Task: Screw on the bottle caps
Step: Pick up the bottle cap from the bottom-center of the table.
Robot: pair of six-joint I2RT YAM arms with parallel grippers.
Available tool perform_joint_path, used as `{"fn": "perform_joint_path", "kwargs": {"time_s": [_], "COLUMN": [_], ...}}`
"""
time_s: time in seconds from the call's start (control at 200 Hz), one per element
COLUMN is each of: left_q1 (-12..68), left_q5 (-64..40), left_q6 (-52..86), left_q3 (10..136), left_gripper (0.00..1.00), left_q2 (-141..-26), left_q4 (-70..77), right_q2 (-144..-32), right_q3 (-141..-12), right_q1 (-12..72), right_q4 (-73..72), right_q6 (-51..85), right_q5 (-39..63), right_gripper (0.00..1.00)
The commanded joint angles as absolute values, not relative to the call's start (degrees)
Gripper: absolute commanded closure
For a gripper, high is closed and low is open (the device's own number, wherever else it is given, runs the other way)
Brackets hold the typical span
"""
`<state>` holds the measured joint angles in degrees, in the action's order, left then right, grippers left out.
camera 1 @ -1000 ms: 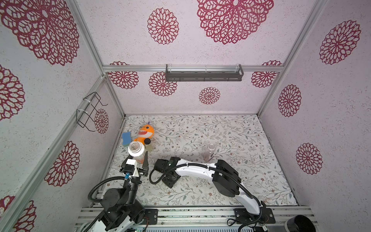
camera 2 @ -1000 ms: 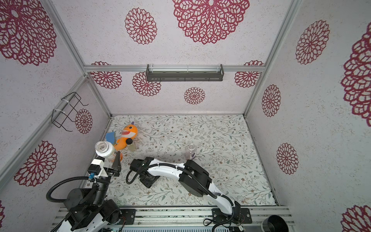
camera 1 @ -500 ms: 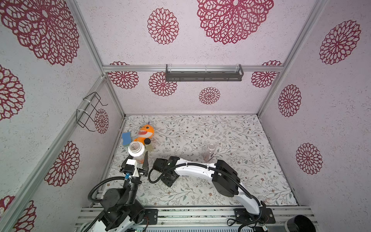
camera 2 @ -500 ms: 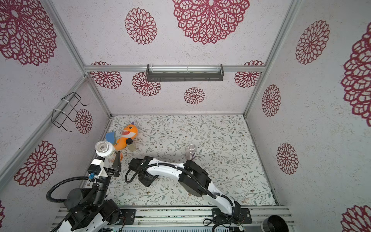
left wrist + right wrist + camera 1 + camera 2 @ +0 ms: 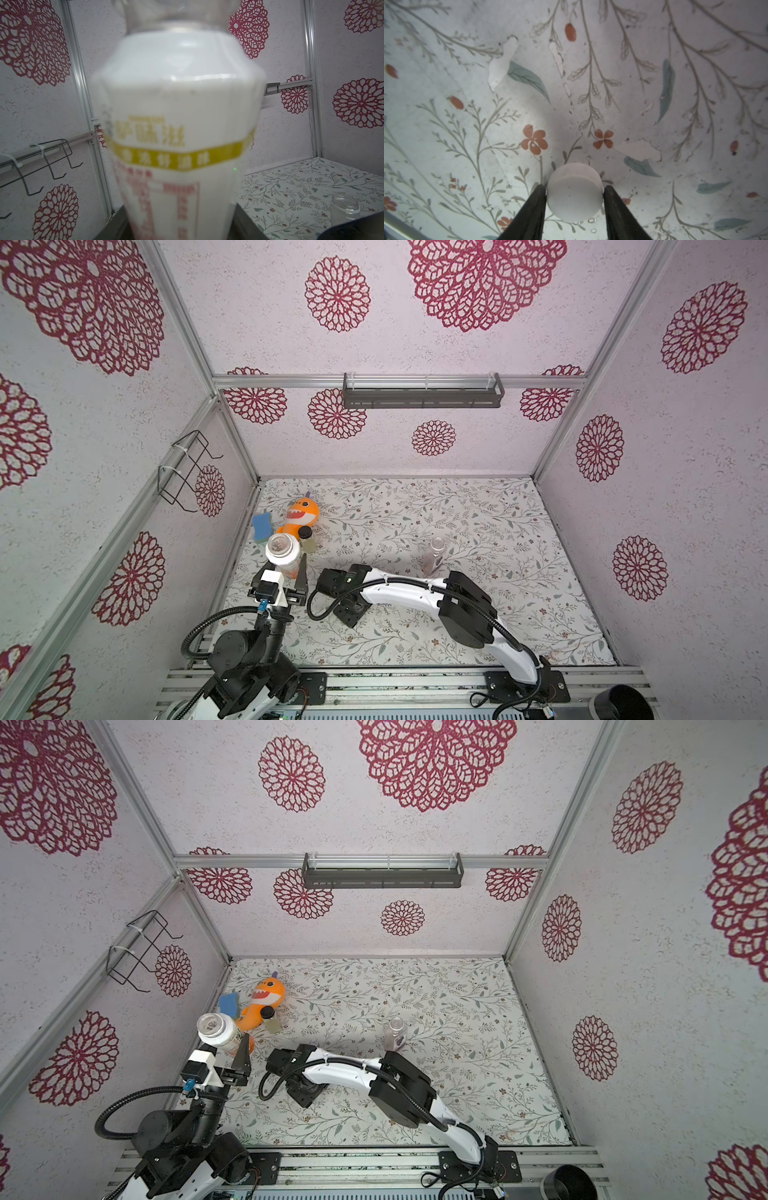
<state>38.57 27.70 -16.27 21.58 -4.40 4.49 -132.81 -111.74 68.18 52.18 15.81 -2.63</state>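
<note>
Left gripper (image 5: 289, 566): jaws clamped on the orange-and-white bottle (image 5: 282, 549), which is held up off the table (image 5: 478, 510) at the left side, just in front of the shark toy (image 5: 301, 514).
Bottle mouth: wide open and facing up in both top views, with no cap on it.
Right gripper (image 5: 574, 187): down low at the table, close beside the left arm, 2 black fingers (image 5: 533, 207) pressed against either side of a white cap (image 5: 574, 192). That cap is gripped!
Cap height: right at the tablecloth; I cannot tell whether it has cleared the surface.
Grape bottle (image 5: 434, 556): standing upright on its own mid-table, well apart from both grippers, and its neck looks bare in the left wrist view too.
Second cap: not visible in any view.
Done so far: 0 of 2 caps screwed on, but 1 bottle and 1 cap are each in hand.
Left to do: carry this cap over to the raised mouth, seat it and twist it home, then repeat for the grape bottle.
Progress call: early, with the first pairing just set up.
</note>
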Motion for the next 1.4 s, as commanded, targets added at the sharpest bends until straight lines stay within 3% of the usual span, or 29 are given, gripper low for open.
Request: {"fn": "perform_joint_path", "kwargs": {"time_s": [0.0, 0.49, 0.811, 1.396], "left_q1": [38.14, 38.06, 38.05, 38.44], "left_q5": [27.37, 26.78, 23.38, 2.83], "left_q6": [-16.52, -16.41, -15.32, -9.87], "left_q3": [21.09, 21.01, 20.88, 23.24], "left_gripper": [0.41, 0.41, 0.40, 0.39], "left_q2": [-3.60, -4.00, -4.88, -16.42], "left_q4": [5.80, 5.71, 4.88, 0.95], "right_q2": [-133.07, -127.91, -115.55, -86.22], "right_q3": [-112.68, -108.30, -99.61, -92.02], "right_q1": [68.55, 68.55, 67.78, 65.92], "right_q4": [53.77, 52.07, 50.69, 58.40], "right_q6": [15.36, 15.37, 15.82, 14.11], "right_q5": [-3.52, -4.59, -8.08, -13.95], "right_gripper": [0.53, 0.55, 0.55, 0.53]}}
